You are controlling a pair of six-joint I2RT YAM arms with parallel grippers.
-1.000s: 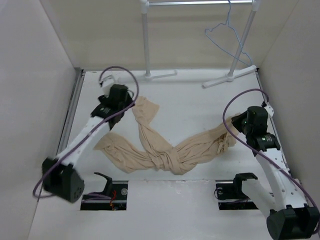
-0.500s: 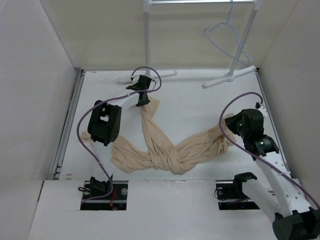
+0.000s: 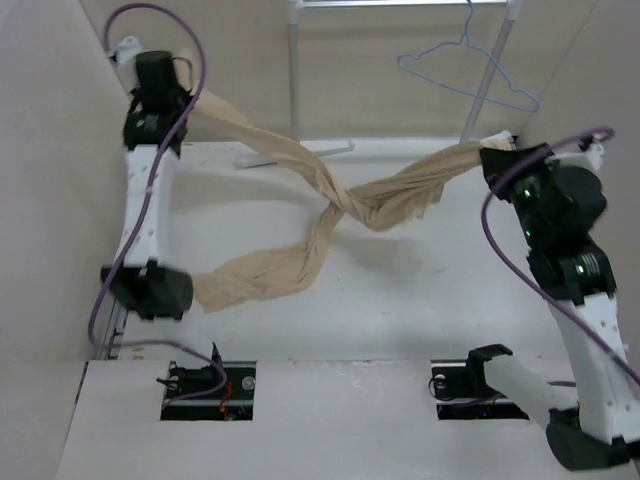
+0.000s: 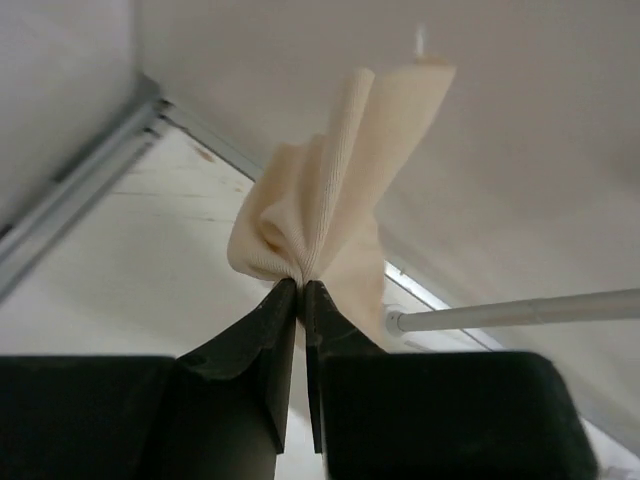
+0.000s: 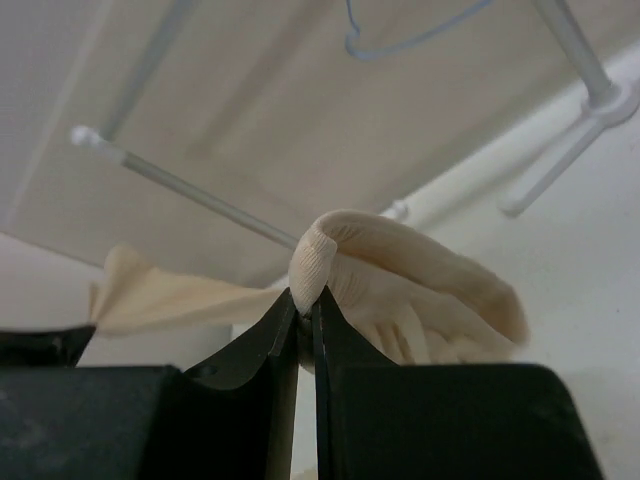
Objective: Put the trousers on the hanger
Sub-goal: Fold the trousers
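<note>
A: From above?
B: Shows beige, wrinkly thin-fabric trousers (image 3: pixel 340 200) strung twisted between left claw (image 3: pixel 188 95) and right claw (image 3: pixel 494 154), one leg trailing down to white worktop (image 3: pixel 420 310); mostly flat a second ago.
A: Wrists?
B: Left: clamped on a fabric fold. Right: likewise, plus thin light-blue wire hanger (image 5: pixel 400 41) above.

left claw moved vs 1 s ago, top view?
Yes. The left claw went from above the table, below and left of the rack post, up and away to the far-left corner. It is shut on the trousers, that end lifted.
</note>
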